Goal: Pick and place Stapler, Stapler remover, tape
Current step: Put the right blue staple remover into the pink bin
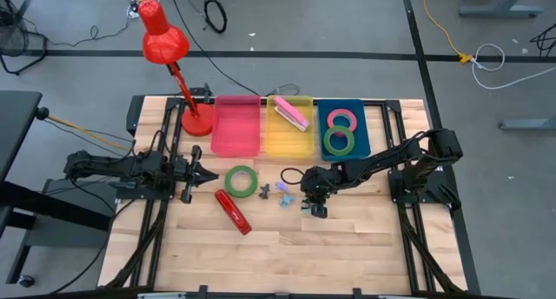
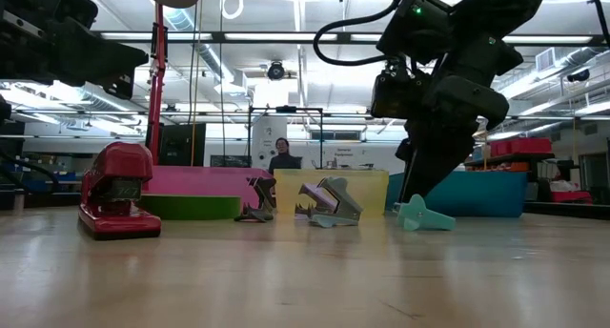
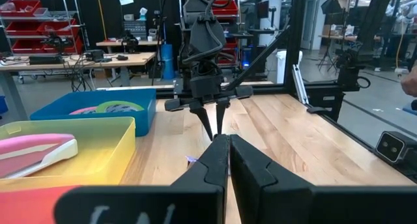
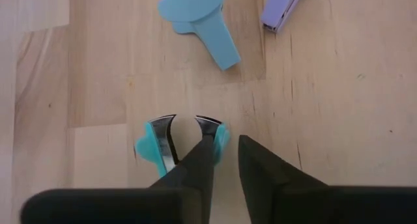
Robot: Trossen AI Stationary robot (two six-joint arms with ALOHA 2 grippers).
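Observation:
A red stapler (image 1: 233,210) lies flat on the table beside a green tape ring (image 1: 241,181). A pink stapler (image 1: 293,115) lies in the yellow tray (image 1: 306,147). A red-pink tape ring (image 1: 343,119) and a green one (image 1: 339,141) lie in the blue tray (image 1: 363,125). A dark staple remover (image 1: 264,191), a purple one (image 4: 283,6) and a light-blue one (image 4: 199,22) lie mid-table. My right gripper (image 4: 226,140) slants down over a teal staple remover (image 4: 163,142), its fingers a narrow gap apart. My left gripper (image 1: 208,176) waits shut at the left. My right gripper comes at the teal staple remover from above, slanting down. One finger (image 4: 203,160) covers the remover's one clawed half, and that half's teal wing (image 4: 222,134) shows just inside the fingertip. Bare wood shows between the wing and the other finger. Whether a finger touches it, I cannot tell.
A red desk lamp (image 1: 165,40) stands at the far left corner, next to a pink tray (image 1: 236,125). The three trays line the far edge. The near third of the table (image 1: 287,255) is bare wood. A person (image 2: 282,154) shows in the room beyond.

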